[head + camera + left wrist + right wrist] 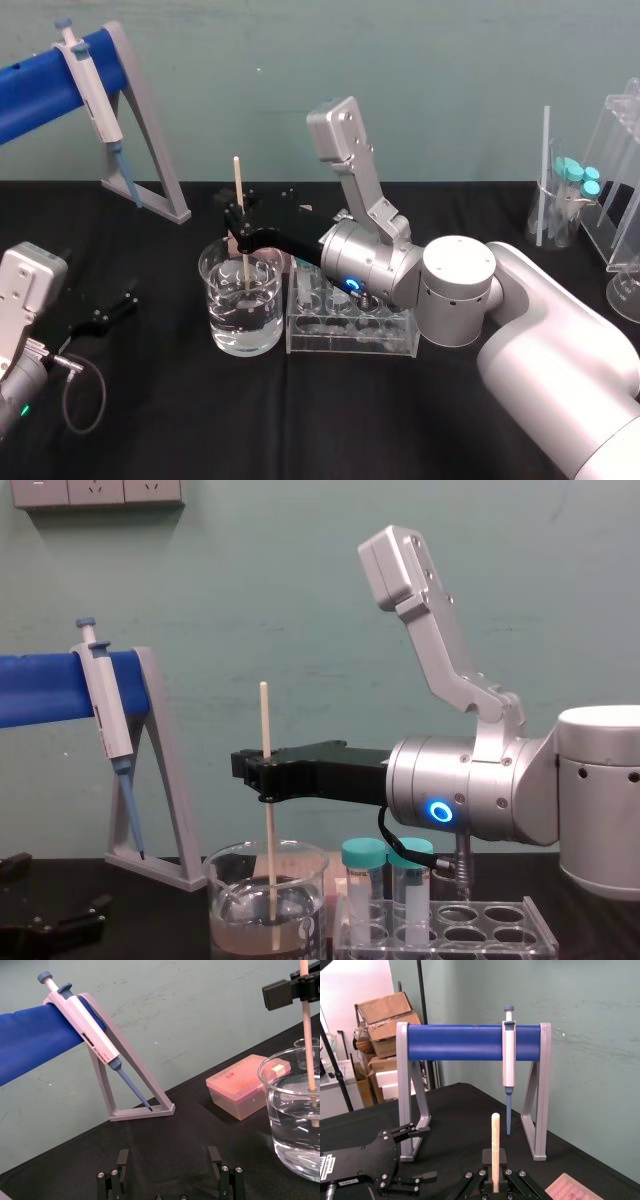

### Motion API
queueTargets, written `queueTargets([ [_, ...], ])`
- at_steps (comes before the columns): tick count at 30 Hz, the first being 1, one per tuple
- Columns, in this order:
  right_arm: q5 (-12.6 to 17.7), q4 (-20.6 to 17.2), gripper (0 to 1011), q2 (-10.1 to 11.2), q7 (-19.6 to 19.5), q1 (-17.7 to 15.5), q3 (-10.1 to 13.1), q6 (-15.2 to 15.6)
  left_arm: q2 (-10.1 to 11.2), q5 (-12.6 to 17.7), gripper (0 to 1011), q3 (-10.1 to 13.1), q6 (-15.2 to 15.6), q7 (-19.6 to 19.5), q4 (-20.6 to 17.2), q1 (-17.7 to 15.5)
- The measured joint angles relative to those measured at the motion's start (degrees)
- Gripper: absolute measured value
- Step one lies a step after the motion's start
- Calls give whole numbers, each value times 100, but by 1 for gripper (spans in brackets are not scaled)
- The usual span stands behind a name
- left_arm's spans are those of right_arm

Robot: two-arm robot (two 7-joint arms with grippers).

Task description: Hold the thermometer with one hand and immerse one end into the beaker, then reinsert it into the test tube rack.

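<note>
I have the right gripper (pixel 238 225), a slim black two-fingered one on the silver-grey arm, clamped on the long, thin, cream-white thermometer rod (pixel 239 185) directly above the wide clear glass beaker (pixel 210 300). It grips a little above the beaker's rim. The rod's long axis runs upright, near vertical, with its lower end down in the water inside the beaker and its upper end well above the fingers. I judge the dip as made, so what matters now is where the low clear acrylic test tube rack (pixel 390 345) lies. It sits just beside the beaker on the beaker's right, on the same side as the arm doing the holding; I cannot tell whether the two touch. The move I expect is a straight lift until the tip clears the beaker's rim, then a short carry rightward. Two teal-capped tubes (pixel 361 880) stand in the rack end nearest the beaker, so I would aim for a free hole beyond them. The left gripper (pixel 169 1157) is held just above the table well left of the beaker, fingers spread and empty.
</note>
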Motion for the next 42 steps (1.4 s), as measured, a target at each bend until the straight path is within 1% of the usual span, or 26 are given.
queueTargets([
  [9,-102,21,51,-65,87,-69,79,17,0,0,1004,0,0,0,0,0],
  [15,-154,28,49,-95,176,-90,125,-36,0,0,1004,0,0,0,0,0],
  [42,-146,23,49,-82,140,-86,107,-20,0,0,1004,0,0,0,0,0],
])
